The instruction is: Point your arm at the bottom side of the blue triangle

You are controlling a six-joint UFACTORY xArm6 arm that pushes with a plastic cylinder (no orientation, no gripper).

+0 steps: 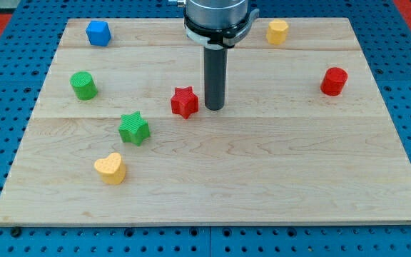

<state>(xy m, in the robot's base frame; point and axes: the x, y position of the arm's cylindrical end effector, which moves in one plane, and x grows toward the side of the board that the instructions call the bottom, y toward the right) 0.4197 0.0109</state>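
Presently I count seven blocks on the wooden board (212,185): two red, two green, two yellow, one blue. My tip (214,108) is a bare rod holding nothing, set just right of the red star (184,101). The blue block (98,33), its shape unclear, lies well apart toward the view's top left. No contact observed between tip and star.

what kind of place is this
Probably a robotics lab bench: a wooden board on blue perforated mounting plate, small coloured blocks like the red star, and my tip beside it.
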